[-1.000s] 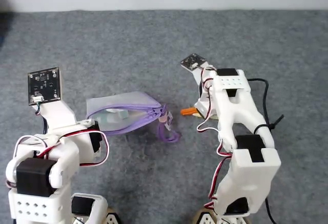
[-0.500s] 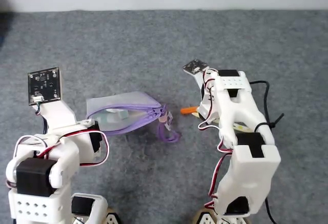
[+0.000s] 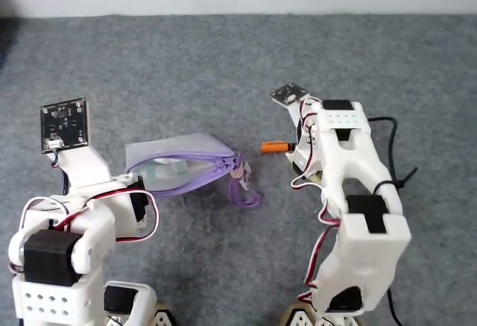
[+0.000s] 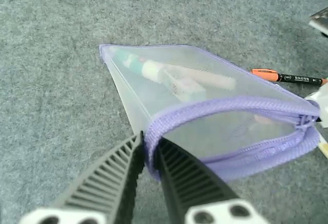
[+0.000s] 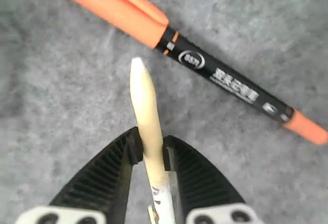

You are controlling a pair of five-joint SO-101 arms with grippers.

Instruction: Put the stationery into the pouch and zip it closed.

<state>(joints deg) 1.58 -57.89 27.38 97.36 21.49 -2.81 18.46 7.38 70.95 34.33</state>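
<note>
High view: the mesh pouch point(image 3: 182, 168) is held up over the grey table point(image 3: 149, 65) between the arms, with the orange marker point(image 3: 274, 146) apart from it, by the right arm.

Left wrist view: the left gripper point(image 4: 148, 155) pinches the pouch's zipper edge. This corner hold may let the mouth sag shut.

Right wrist view: the right gripper point(image 5: 149, 149) clamps a cream pen point(image 5: 143, 96), which could pivot and snag the rim.

The high view looks steeply down over the grey table point(image 3: 186, 57) from well above. The left wrist view sits low and close, facing the pouch point(image 4: 205, 106). The right wrist view looks straight down, very near, at the orange pen point(image 5: 195, 62), which all three views share.
</note>
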